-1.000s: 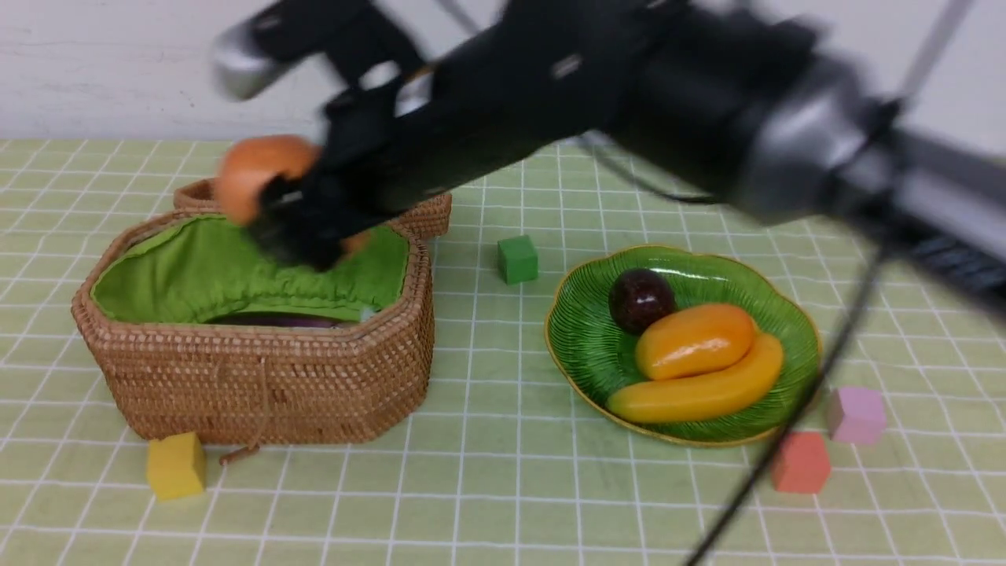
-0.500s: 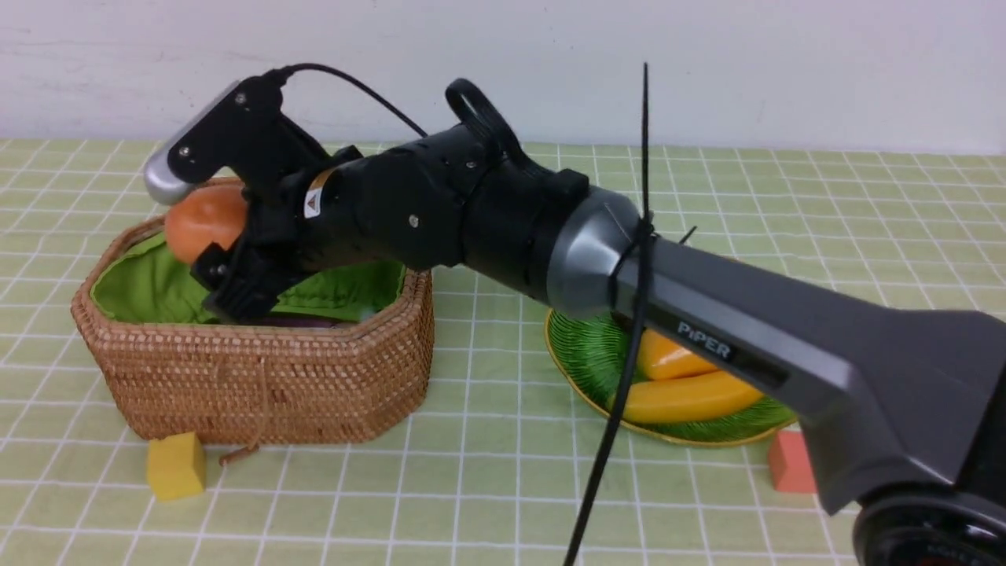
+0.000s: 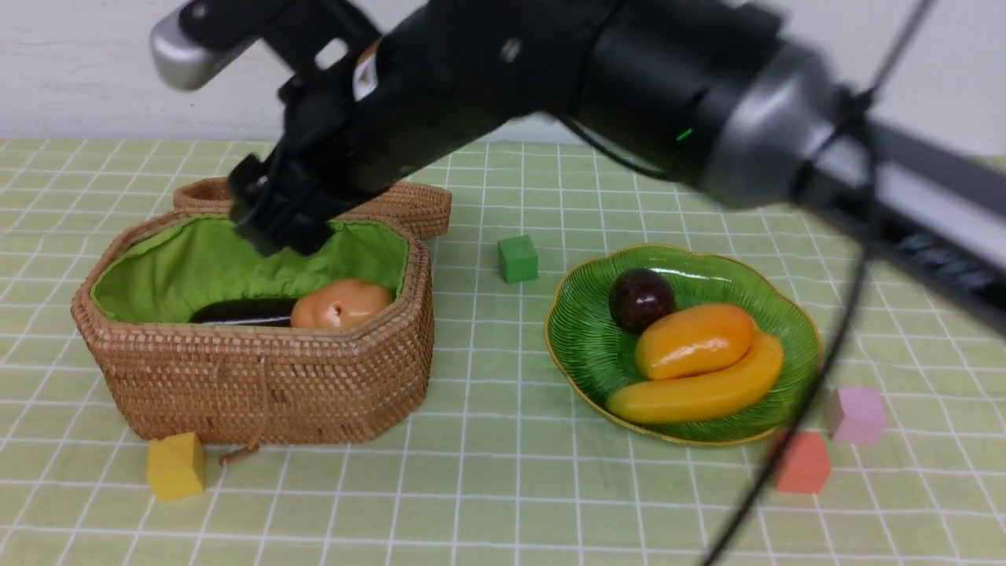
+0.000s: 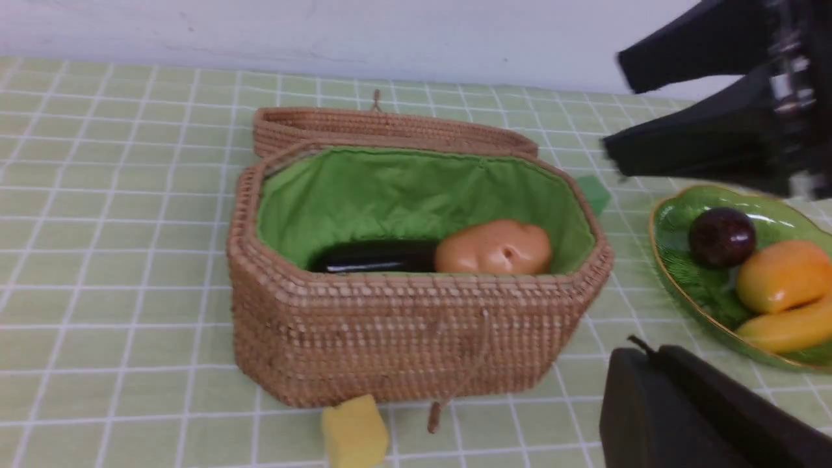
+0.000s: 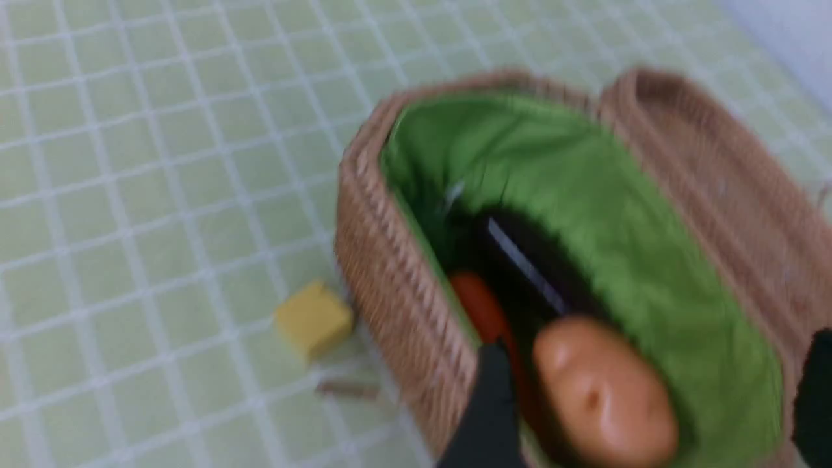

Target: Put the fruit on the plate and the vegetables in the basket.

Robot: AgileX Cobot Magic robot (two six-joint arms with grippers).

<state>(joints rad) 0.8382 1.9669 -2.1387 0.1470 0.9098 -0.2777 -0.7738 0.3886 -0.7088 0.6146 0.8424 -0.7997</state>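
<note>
The wicker basket (image 3: 259,385) stands open at the left, and the tan potato (image 3: 339,305) lies in it beside the dark eggplant (image 3: 244,312). My right gripper (image 3: 277,224) hovers open and empty above the basket's back rim. In the right wrist view its fingers (image 5: 492,403) stand wide apart over the potato (image 5: 604,390), the carrot (image 5: 478,305) and the eggplant (image 5: 520,260). On the green plate (image 3: 754,283) rest the mangosteen (image 3: 640,299), the mango (image 3: 694,339) and the banana (image 3: 699,389). My left gripper (image 4: 640,354) is shut, in front of the basket (image 4: 416,338).
The basket's lid (image 3: 413,206) lies folded back behind it. A green cube (image 3: 517,259) sits between basket and plate, and a yellow cube (image 3: 176,465) at the basket's front. A red-orange cube (image 3: 802,462) and a pink cube (image 3: 857,414) sit near the plate's front right.
The potato, which my right gripper carried over the basket, now lies inside it. The right gripper has let go and risen above the rim.
</note>
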